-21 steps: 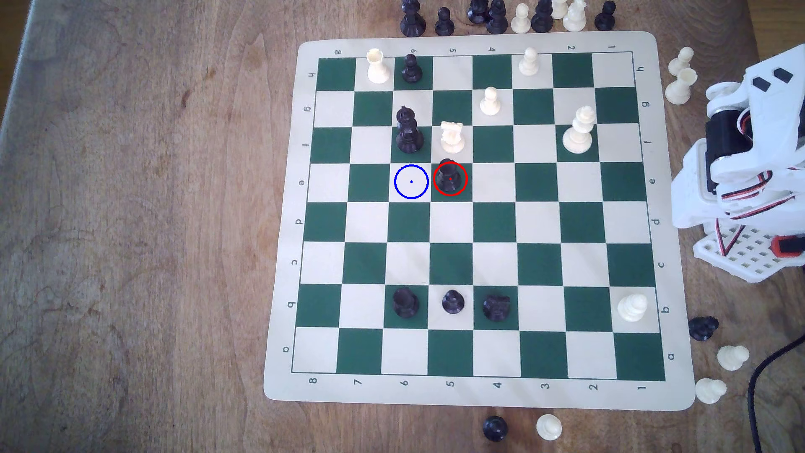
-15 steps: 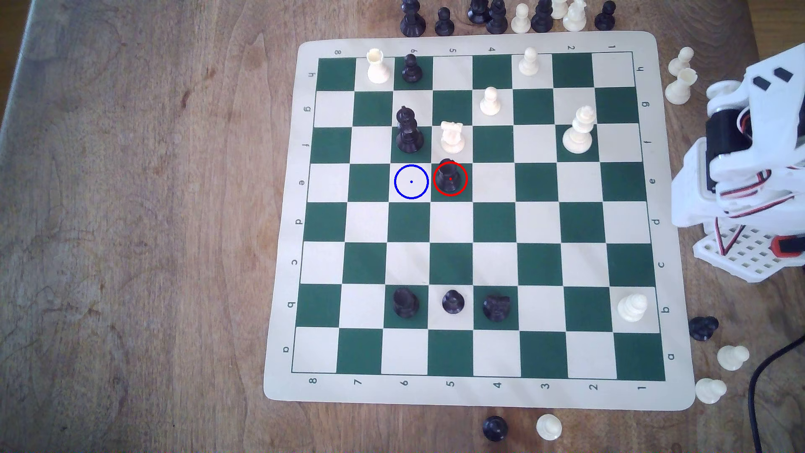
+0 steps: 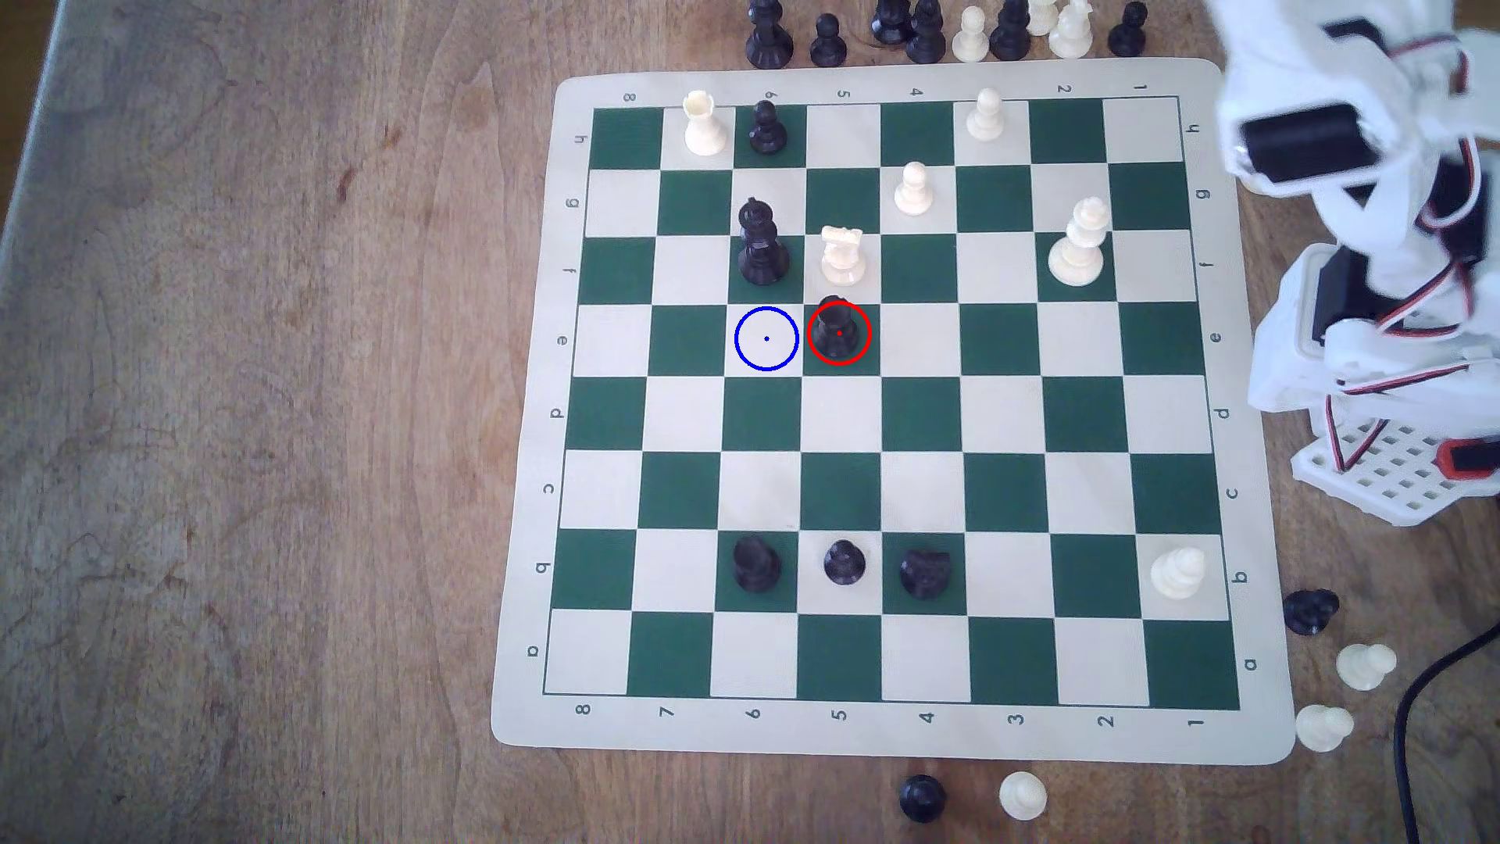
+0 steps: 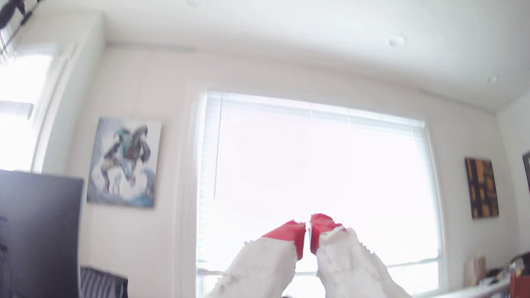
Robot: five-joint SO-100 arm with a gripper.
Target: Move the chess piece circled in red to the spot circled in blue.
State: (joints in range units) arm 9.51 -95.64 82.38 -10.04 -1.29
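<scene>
We are holding our white arm [image 3: 1372, 243] folded up off the board's [image 3: 1254, 519] edge at the exterior view's right, blurred. Our gripper [image 4: 307, 229] is pointing at a bright window [image 4: 321, 172], its red-tipped jaws nearly touching and holding nothing. The board's border is showing numbers 1–8 and letters a–h. The chess piece circled in red [image 3: 838, 329], black, wide-based and blunt-topped, is standing on green e5, just beside the spot circled in blue [image 3: 766, 338] on cream e6.
</scene>
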